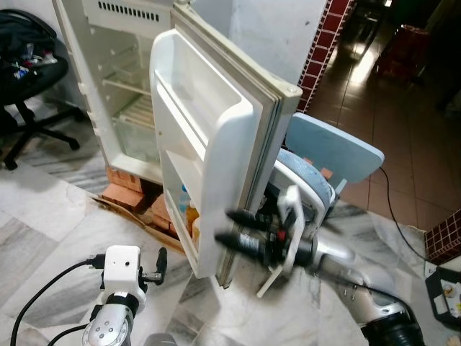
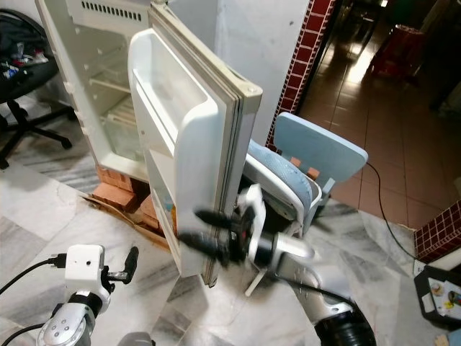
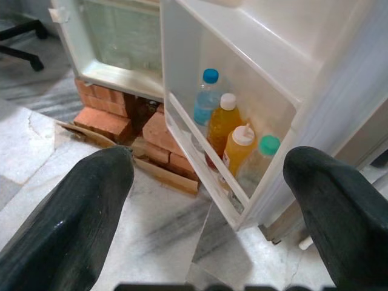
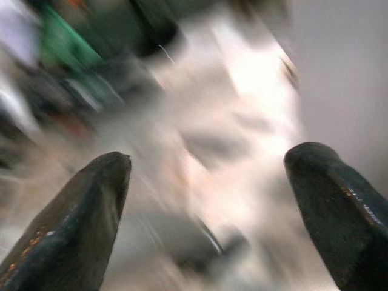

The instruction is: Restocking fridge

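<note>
**Fridge door stood open, both grippers empty**

The white fridge (image 1: 108, 79) stood on red bricks (image 1: 133, 194) with its white door (image 1: 216, 144) swung wide. On the door's bottom shelf (image 3: 209, 182) stood four bottles in a row: a clear bottle with a blue cap (image 3: 206, 100), an orange bottle with a white cap (image 3: 223, 124), a yellow squeeze bottle (image 3: 239, 148) and a clear bottle with a green cap (image 3: 260, 160).

The right gripper (image 1: 234, 229) hovered at the door's outer edge, near its lower corner, fingers spread and holding nothing; its wrist view was blurred. The left gripper (image 3: 209, 200) was low before the shelf, fingers wide apart and empty. A pale blue chair (image 1: 331, 155) stood behind the door, a black office chair (image 1: 29, 72) left of the fridge.
</note>
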`<state>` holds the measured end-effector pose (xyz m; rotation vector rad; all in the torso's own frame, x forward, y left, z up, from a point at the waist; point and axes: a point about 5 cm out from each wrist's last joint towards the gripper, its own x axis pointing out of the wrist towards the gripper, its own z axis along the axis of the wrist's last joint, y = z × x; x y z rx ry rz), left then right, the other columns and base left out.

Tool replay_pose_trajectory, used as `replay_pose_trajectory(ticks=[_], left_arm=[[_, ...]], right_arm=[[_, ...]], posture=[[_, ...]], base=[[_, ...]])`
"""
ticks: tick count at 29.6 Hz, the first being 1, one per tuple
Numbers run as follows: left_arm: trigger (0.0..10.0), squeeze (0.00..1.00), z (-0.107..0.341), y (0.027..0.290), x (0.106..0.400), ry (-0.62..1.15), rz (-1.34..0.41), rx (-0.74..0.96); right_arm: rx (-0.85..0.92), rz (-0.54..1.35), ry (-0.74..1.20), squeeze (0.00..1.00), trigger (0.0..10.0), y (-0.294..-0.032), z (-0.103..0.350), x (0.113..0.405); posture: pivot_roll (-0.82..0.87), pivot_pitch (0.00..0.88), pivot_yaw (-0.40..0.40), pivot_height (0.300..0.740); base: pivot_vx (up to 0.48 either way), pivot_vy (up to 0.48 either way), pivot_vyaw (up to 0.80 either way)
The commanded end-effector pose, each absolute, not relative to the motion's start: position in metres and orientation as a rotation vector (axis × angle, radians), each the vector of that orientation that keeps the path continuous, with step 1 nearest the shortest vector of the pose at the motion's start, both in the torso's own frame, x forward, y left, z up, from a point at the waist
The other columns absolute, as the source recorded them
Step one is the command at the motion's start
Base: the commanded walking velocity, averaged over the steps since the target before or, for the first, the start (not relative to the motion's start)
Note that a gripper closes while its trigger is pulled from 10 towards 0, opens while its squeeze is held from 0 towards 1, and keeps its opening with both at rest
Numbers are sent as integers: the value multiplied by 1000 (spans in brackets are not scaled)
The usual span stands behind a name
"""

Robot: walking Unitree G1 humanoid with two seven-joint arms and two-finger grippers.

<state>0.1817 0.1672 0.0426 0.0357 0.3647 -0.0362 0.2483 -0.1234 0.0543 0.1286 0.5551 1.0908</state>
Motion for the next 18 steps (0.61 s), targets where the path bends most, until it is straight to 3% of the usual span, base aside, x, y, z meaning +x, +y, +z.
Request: replay_pose_trajectory(ticks=[1, 4, 11, 14, 16, 18], left_arm=[[10000, 0, 44, 165, 183, 363, -44, 46], [10000, 0, 43, 165, 184, 367, -48, 49], [10000, 0, 43, 164, 184, 369, -49, 53], [10000, 0, 42, 164, 184, 371, -51, 55], [10000, 0, 42, 164, 184, 371, -51, 55], [10000, 0, 41, 164, 184, 372, -54, 55]], right_arm=[[-60, 981, 559, 0, 10000, -139, 52, 265], [-326, 629, 529, 0, 10000, -181, 54, 305], [-342, 444, 379, 0, 10000, -196, 82, 337], [-146, 468, 213, 0, 10000, -180, 109, 354], [-116, 482, 194, 0, 10000, -177, 112, 355], [80, 597, 77, 0, 10000, -158, 132, 357]], posture=[[174, 5, -88, 740], [177, 3, -92, 740], [182, 2, -94, 740], [183, 13, -91, 740], [184, 9, -93, 740], [179, 9, -89, 740]], base=[[0, 0, 0], [0, 0, 0], [0, 0, 0], [0, 0, 0], [0, 0, 0], [0, 0, 0]])
